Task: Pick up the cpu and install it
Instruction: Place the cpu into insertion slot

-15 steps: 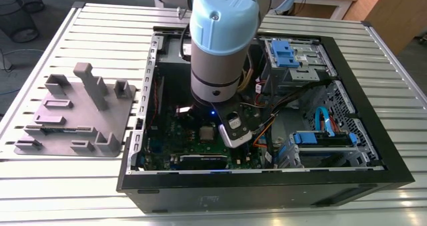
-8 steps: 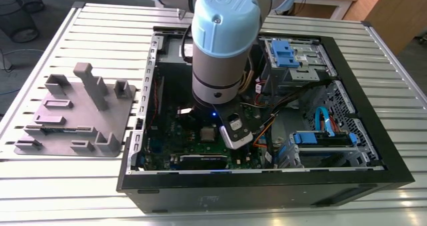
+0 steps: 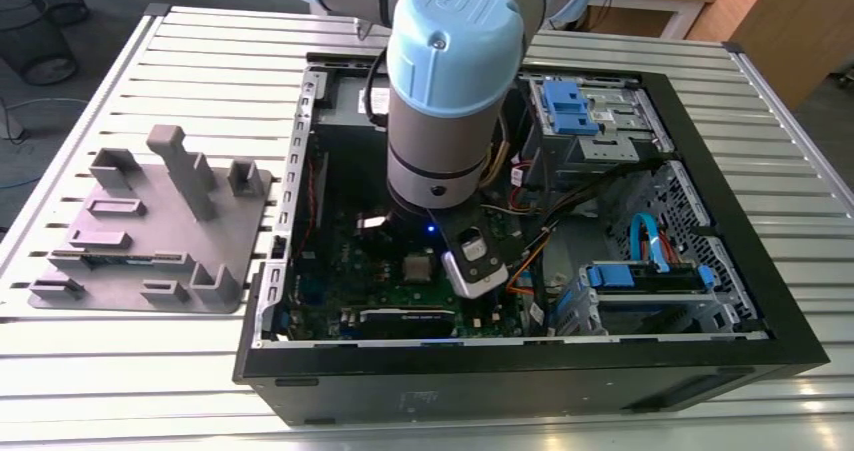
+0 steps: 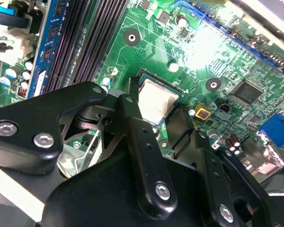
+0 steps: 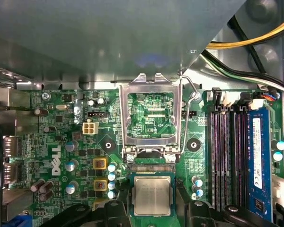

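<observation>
cpu (image 5: 152, 196) lies flat, silver top up, square inside the socket (image 4: 163, 80). This is near the middle of the motherboard (image 5: 61, 127), between the memory slots (image 5: 225, 151) and the board's port-side edge. It looks level, with no corner visibly riding up, though one corner is hidden behind the tool in the second wrist view.

The hinged load frame (image 5: 154, 118) is swung right back, with board showing through its window, and the lever (image 5: 190, 109) stands up beside it. Judgement: both are open so the socket is clear from above and the chip can go straight down. The retention is not yet closed, so the install reads as part done.

The gripper (image 4: 155, 112) is down at the socket. Its black linkage flanks the cpu on two opposite sides, very close to the chip's edges. Whether it is clamped on the chip or just clear of it, I cannot tell. Coming in on the edges presumably keeps contact off the metal top and the underside.

The arm (image 3: 447, 91) reaches straight down into the computer case (image 3: 534, 371), which lies on its side with the panel off, so the board faces up. The case rests on the slatted bench (image 3: 120, 381). A grey tray (image 3: 160, 221) with upright posts sits just beside the case, toward the bench edge at the exterior view's left.
</observation>
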Robot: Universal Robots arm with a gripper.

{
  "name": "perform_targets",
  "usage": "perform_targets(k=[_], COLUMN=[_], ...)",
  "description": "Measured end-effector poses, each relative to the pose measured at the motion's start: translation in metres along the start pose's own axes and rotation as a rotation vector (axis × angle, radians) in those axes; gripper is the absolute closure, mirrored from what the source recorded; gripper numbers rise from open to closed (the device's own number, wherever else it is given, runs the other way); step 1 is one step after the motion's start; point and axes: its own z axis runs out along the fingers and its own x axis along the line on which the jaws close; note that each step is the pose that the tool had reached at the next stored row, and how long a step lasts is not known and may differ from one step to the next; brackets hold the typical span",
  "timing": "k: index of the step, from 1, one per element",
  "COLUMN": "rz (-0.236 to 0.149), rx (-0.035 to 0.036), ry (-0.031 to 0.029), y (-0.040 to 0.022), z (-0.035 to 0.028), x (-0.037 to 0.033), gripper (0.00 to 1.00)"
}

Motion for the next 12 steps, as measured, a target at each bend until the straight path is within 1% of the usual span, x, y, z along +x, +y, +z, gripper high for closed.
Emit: perform_targets(k=[3, 12], rz=[0.0, 0.0], rx=[0.0002, 0.0007], ry=[0.0, 0.0003], y=[0.0014, 0.0015], z=[0.0002, 0.0031], x=[0.0, 0.0001], gripper=[0.53, 0.53])
